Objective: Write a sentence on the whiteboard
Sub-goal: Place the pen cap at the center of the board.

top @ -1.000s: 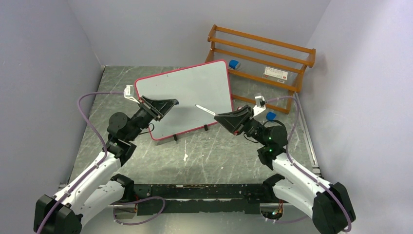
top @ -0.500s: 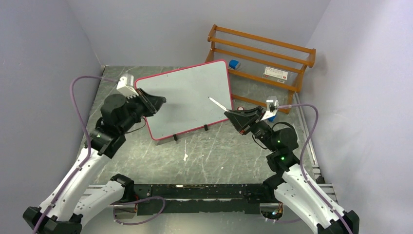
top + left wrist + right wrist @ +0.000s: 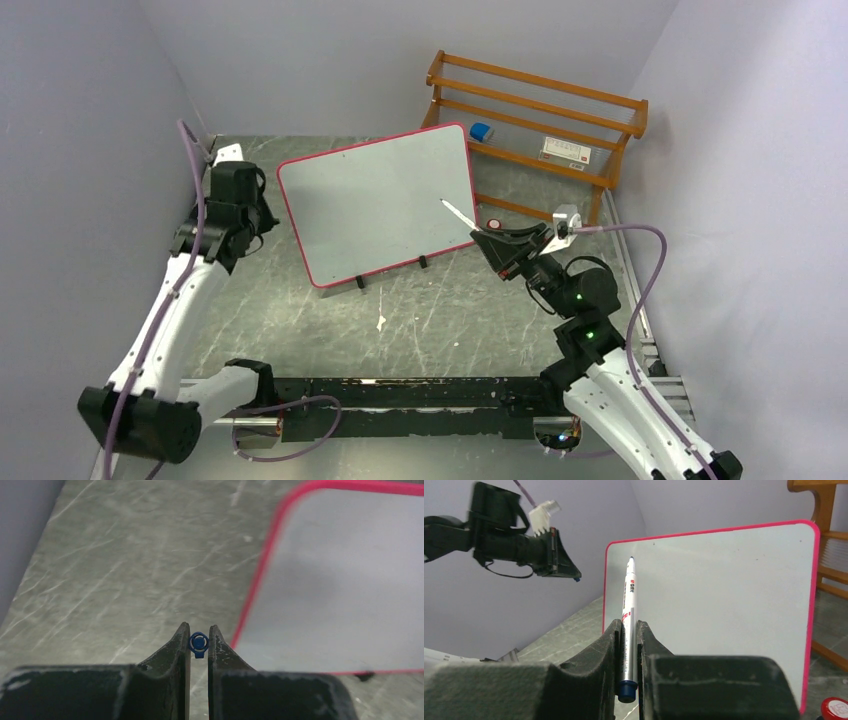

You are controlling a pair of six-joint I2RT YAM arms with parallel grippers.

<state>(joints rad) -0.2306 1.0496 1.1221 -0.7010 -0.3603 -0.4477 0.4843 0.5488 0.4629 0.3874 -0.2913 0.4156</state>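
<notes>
While the board (image 3: 380, 205) stands blank and propped at mid-table, the right gripper (image 3: 626, 626) is clamped on the marker (image 3: 629, 600), tip aimed at its face, not touching. The left gripper (image 3: 199, 630), off the board's left edge, pinches a small blue cap (image 3: 199, 642). Start high and left, I'd judge, pressing lightly lest the board tip back.

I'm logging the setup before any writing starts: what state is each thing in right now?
whiteboard: blank, propped up on its feet.
marker: uncapped, clamped in the right fingers, tip toward the board.
blue cap: off the marker, pinched in the left fingers.
</notes>
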